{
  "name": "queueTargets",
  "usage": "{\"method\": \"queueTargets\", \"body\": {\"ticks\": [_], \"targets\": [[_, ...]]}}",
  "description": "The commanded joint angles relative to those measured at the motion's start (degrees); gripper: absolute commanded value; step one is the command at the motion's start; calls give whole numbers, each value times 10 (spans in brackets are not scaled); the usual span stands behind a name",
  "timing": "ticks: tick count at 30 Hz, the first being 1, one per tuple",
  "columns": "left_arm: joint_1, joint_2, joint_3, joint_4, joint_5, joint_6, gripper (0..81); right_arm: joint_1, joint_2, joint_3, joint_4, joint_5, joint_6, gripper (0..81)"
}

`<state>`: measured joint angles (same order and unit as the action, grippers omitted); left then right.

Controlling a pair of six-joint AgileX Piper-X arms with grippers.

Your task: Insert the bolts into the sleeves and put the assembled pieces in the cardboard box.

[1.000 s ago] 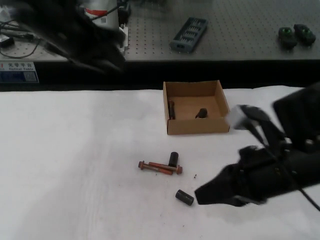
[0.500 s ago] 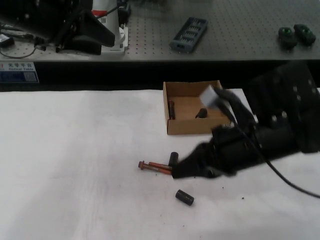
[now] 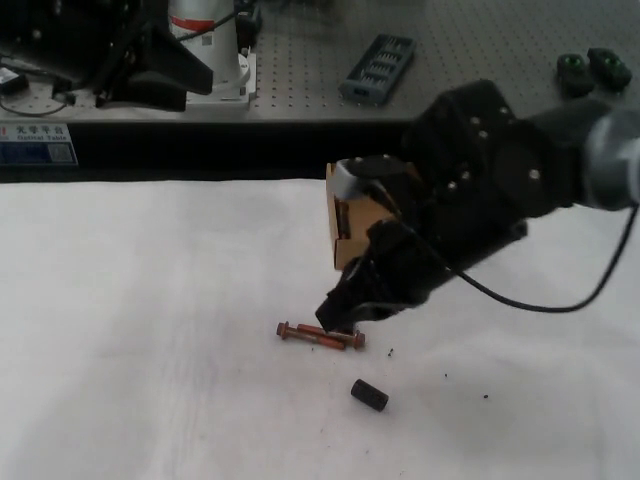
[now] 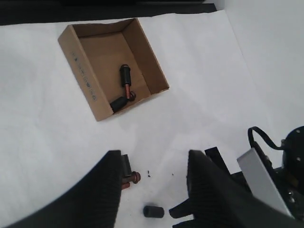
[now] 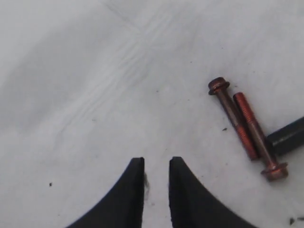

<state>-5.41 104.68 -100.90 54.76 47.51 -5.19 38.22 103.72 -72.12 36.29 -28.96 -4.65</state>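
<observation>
Two copper bolts (image 3: 320, 335) (image 5: 247, 133) lie side by side on the white cloth. A black sleeve (image 5: 287, 137) rests against them, and a second sleeve (image 3: 369, 394) (image 4: 153, 211) lies nearer the front. The cardboard box (image 3: 345, 250) (image 4: 95, 95) holds two assembled pieces (image 4: 124, 88). My right gripper (image 3: 335, 318) (image 5: 156, 161) hovers low just beside the bolts, its fingers a narrow gap apart with nothing between them. The right arm hides much of the box in the high view. My left gripper (image 4: 154, 156) stands open and empty, high above the cloth, on the left arm (image 3: 150, 60) at the far left.
Behind the cloth runs a perforated bench with a blue-grey rack (image 3: 378, 65), two dark green parts (image 3: 593, 68) and a white base (image 3: 225, 75). Small dark specks (image 3: 447, 377) dot the cloth. Open cloth stretches to the left and front.
The right arm swung from the front right over to the bolts, now covering part of the box and the sleeve beside them. The left arm settled at the far left.
</observation>
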Motion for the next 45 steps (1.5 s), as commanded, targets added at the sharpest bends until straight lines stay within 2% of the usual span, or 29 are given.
{"method": "queueTargets", "body": {"ticks": [1,5,11,18,26,45], "targets": [[18,-26,5,-10,-23,2,326,-5,31,-41,7,1,-16,150],[39,-57,5,-20,-25,10,326,-5,83,-95,9,1,-26,150],[57,-101,5,-46,-64,13,326,-5,160,-174,48,1,-26,150],[57,-124,5,-46,-70,26,240,-5,190,-195,74,24,-55,150],[57,-151,5,-42,-58,21,323,-4,205,-195,93,32,-69,150],[57,-210,5,-39,-57,21,321,20,224,-195,112,41,-80,150]]}}
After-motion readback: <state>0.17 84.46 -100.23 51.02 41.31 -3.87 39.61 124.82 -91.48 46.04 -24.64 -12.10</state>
